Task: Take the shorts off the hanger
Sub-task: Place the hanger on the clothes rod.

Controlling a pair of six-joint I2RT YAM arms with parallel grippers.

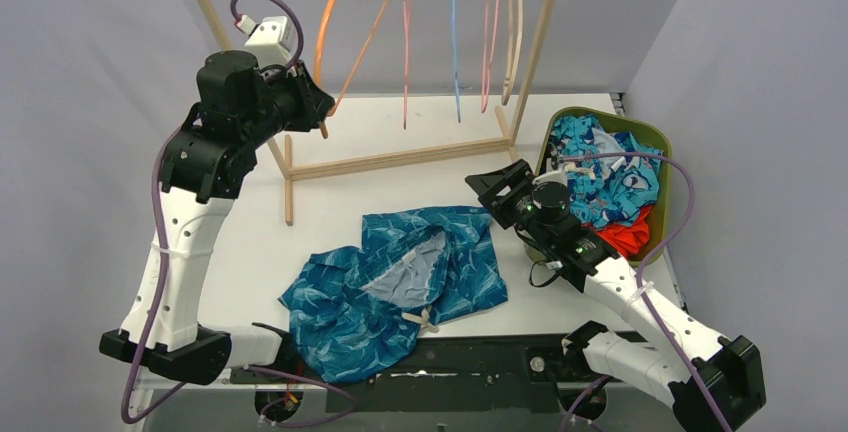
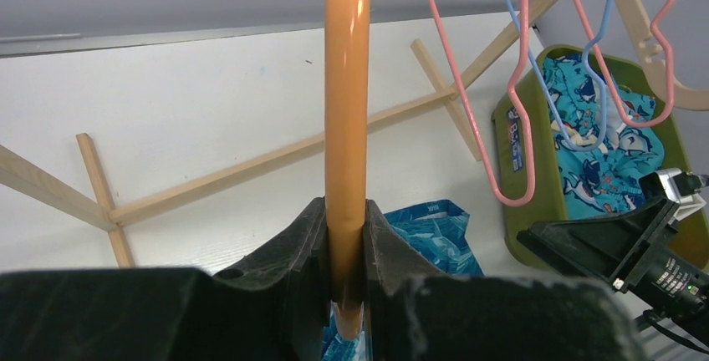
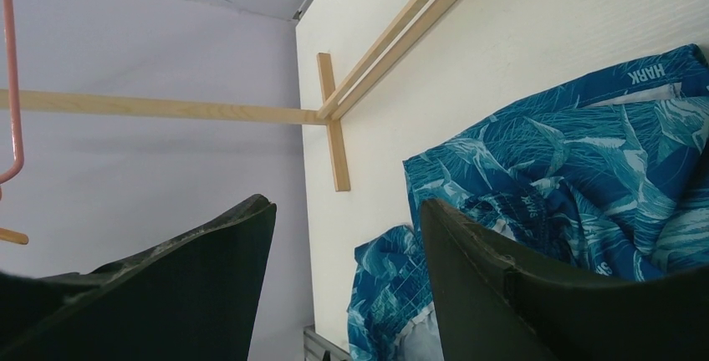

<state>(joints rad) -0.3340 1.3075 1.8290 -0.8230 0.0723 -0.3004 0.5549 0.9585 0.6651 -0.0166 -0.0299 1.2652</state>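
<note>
Left gripper (image 1: 318, 110) is clamping the orange hanger (image 1: 321, 32), upper left of frame. We are seeing the right gripper (image 3: 347, 211) gaping open beside the teal leaf-print shorts (image 1: 400, 282).

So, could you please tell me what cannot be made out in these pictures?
Top view: the hooks of the hangers are cut off by the upper edge; the right arm covers part of the bin.
Left wrist: the upper part of the orange hanger is cut off by the upper edge.
Right wrist: the right gripper blocks part of the leaf shorts.
</note>
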